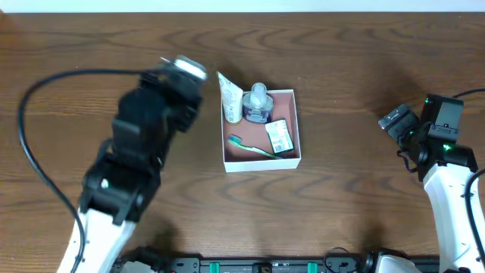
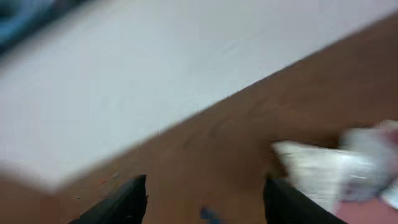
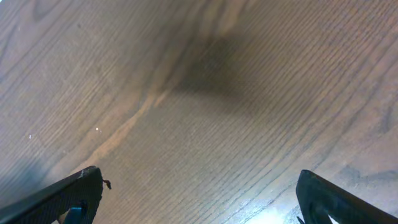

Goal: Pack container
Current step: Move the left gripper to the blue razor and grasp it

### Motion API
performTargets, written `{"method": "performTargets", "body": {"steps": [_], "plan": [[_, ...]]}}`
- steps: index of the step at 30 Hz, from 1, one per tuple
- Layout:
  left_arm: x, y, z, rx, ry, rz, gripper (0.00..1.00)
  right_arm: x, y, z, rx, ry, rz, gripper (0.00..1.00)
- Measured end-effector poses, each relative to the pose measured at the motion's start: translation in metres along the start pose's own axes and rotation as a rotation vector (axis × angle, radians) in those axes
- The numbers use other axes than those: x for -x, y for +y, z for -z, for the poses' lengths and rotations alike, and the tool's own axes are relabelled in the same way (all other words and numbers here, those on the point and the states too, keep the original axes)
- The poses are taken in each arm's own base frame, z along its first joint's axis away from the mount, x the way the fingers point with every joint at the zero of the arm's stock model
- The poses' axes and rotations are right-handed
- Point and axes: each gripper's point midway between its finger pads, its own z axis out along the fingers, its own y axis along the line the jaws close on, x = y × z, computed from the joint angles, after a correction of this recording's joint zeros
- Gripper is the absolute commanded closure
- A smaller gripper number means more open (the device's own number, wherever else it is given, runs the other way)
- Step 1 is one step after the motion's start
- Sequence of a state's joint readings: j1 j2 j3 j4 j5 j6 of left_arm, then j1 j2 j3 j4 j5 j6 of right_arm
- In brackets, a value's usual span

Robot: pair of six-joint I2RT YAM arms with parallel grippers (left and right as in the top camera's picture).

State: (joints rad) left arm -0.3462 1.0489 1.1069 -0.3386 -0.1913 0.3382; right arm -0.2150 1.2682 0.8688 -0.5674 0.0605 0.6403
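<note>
The container, a shallow square box with white walls and a pinkish floor, sits mid-table. Inside it lie a white tube, a clear bottle with dark contents, a small labelled packet and a green toothbrush. My left gripper hovers left of the container's back corner. In the blurred left wrist view my left gripper is open with a small blue thing showing between its fingers, and the white tube is to the right. My right gripper stays far right; its wrist view shows it wide open over bare wood.
The far table edge runs diagonally ahead of the left gripper, with a pale surface beyond it. A black cable loops out from the left arm. A rail of fittings lines the near table edge.
</note>
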Motion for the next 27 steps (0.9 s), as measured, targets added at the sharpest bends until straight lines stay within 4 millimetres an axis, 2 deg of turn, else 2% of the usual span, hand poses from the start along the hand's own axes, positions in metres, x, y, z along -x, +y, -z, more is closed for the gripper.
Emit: {"method": "performTargets", "body": {"steps": [3, 4, 6, 8, 10, 12, 14, 19, 27], "plan": [[-0.039, 0.036, -0.031, 0.121, 0.13, 0.259, 0.39, 0.0, 0.0, 0.0, 0.0, 0.0, 0.0, 0.01], [-0.052, 0.042, -0.039, 0.14, 0.168, 0.329, 0.39, 0.0, 0.0, 0.0, 0.0, 0.0, 0.0, 0.01], [-0.083, 0.053, -0.059, 0.163, 0.255, 0.463, 0.27, 0.0, 0.0, 0.0, 0.0, 0.0, 0.0, 0.01], [-0.111, 0.055, -0.078, 0.158, 0.334, 0.551, 0.14, 0.0, 0.0, 0.0, 0.0, 0.0, 0.0, 0.01], [-0.134, 0.048, -0.094, 0.134, 0.405, 0.613, 0.01, 0.0, 0.0, 0.0, 0.0, 0.0, 0.0, 0.01], [-0.157, 0.036, -0.109, 0.097, 0.478, 0.667, 0.02, 0.0, 0.0, 0.0, 0.0, 0.0, 0.0, 0.01], [-0.171, 0.025, -0.121, 0.062, 0.519, 0.696, 0.02, 0.0, 0.0, 0.0, 0.0, 0.0, 0.0, 0.01], [-0.193, 0.005, -0.148, -0.002, 0.563, 0.736, 0.02, 0.0, 0.0, 0.0, 0.0, 0.0, 0.0, 0.01], [-0.237, -0.013, -0.165, 0.003, 0.682, 0.782, 0.02, 0.0, 0.0, 0.0, 0.0, 0.0, 0.0, 0.01]]}}
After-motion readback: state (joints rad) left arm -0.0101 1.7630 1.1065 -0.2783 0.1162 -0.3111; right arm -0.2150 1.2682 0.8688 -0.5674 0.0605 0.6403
